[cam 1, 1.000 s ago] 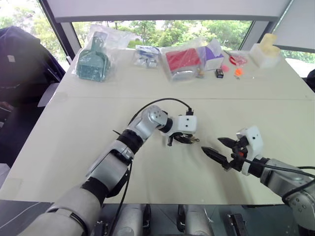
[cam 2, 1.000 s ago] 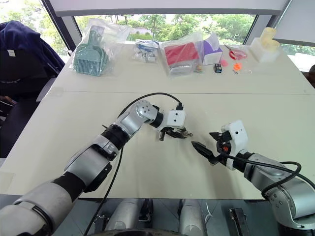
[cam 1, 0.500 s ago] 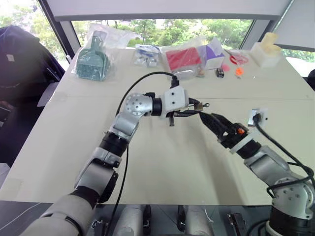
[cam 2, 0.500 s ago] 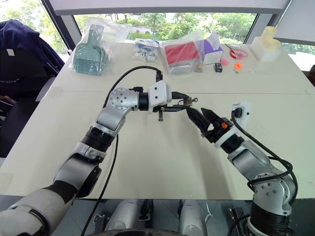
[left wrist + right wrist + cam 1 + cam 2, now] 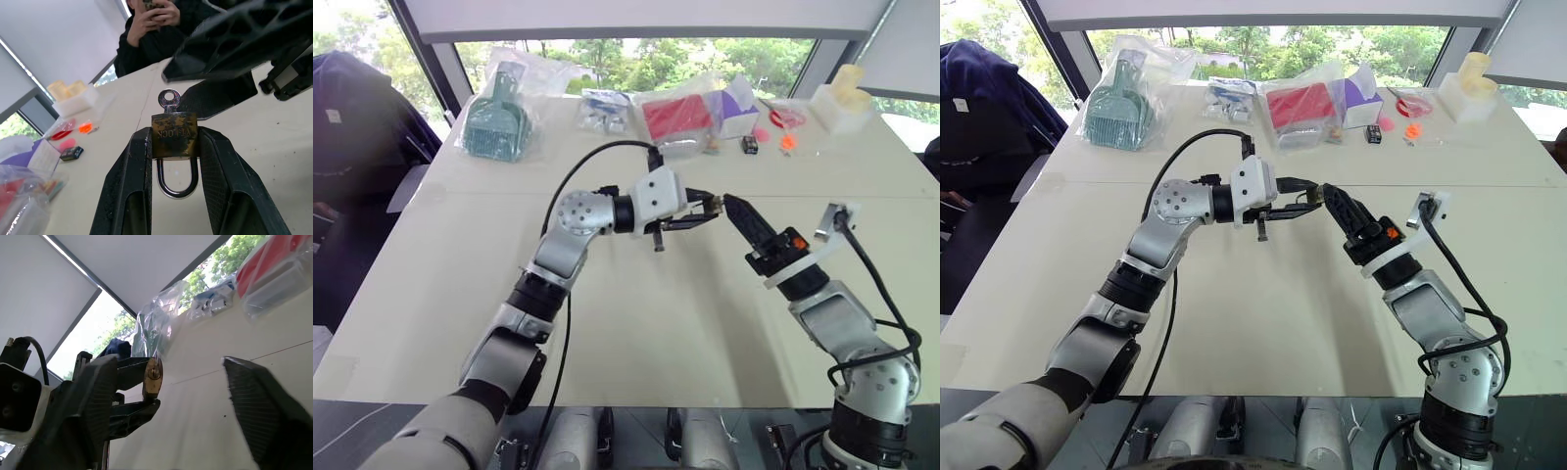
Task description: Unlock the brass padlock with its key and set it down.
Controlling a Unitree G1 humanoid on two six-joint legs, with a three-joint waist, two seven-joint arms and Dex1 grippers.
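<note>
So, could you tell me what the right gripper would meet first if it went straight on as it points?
Most likely the round-headed silvery key in the small brass padlock that the left gripper clamps; depth is uncertain.

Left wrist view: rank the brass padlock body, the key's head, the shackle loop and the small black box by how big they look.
1. Brass padlock body, largest.
2. Shackle loop, slightly smaller.
3. Key head and small black box look about alike; the box lies much farther from the camera, so I won't rank those two.
</note>
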